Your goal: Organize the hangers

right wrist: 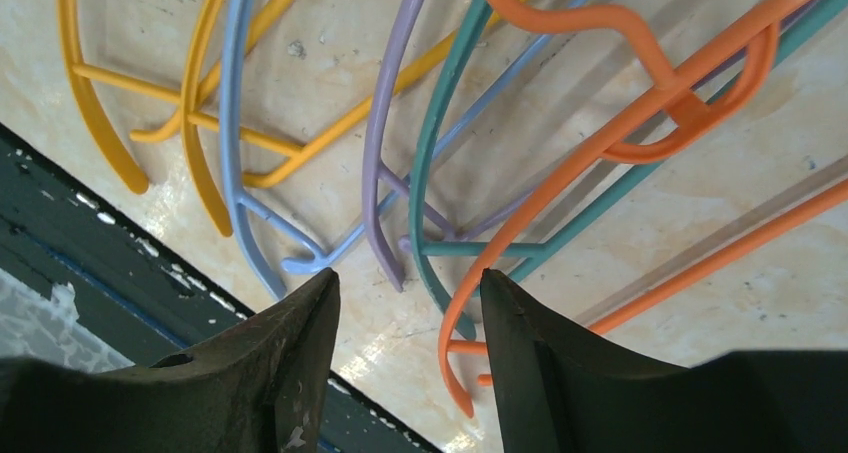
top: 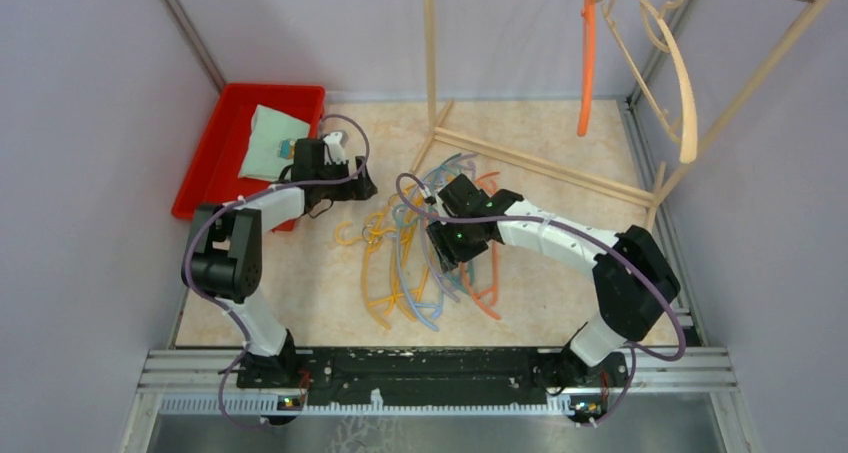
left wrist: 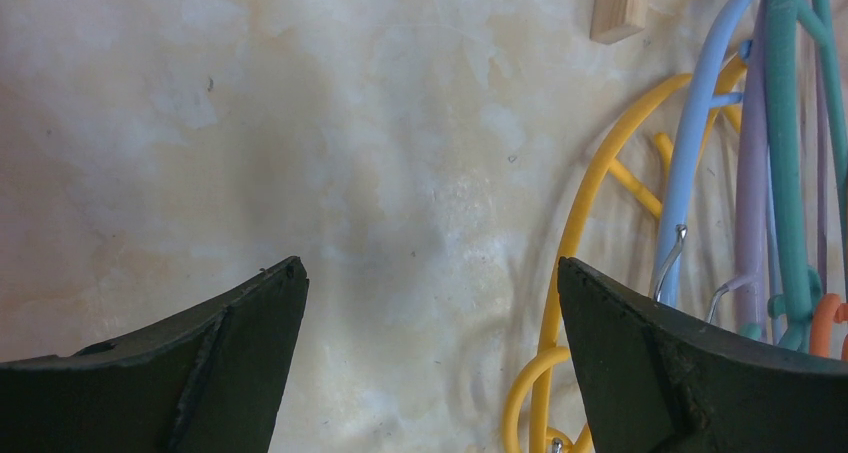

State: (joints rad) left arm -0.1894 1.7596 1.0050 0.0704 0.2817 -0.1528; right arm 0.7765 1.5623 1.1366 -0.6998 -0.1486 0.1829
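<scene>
A tangled pile of hangers (top: 420, 263) in yellow, light blue, lavender, teal and orange lies on the table's middle. An orange hanger (top: 588, 63) and a thicker beige hanger (top: 680, 73) hang on the rack at the back right. My left gripper (top: 355, 185) is open and empty over bare table (left wrist: 430, 273), with a yellow hanger (left wrist: 575, 233) just inside its right finger. My right gripper (top: 443, 251) is open above the pile (right wrist: 410, 283). An orange hanger's end (right wrist: 450, 363) lies below, next to its right finger. Teal (right wrist: 440, 153) and lavender (right wrist: 385, 143) hangers lie just ahead.
A red bin (top: 205, 163) holding a pale cloth (top: 270, 138) stands at the back left, beside the left gripper. The rack's wooden poles (top: 430, 53) and base bar (top: 540, 158) stand behind the pile. The dark front rail (right wrist: 80, 223) runs close to the right gripper.
</scene>
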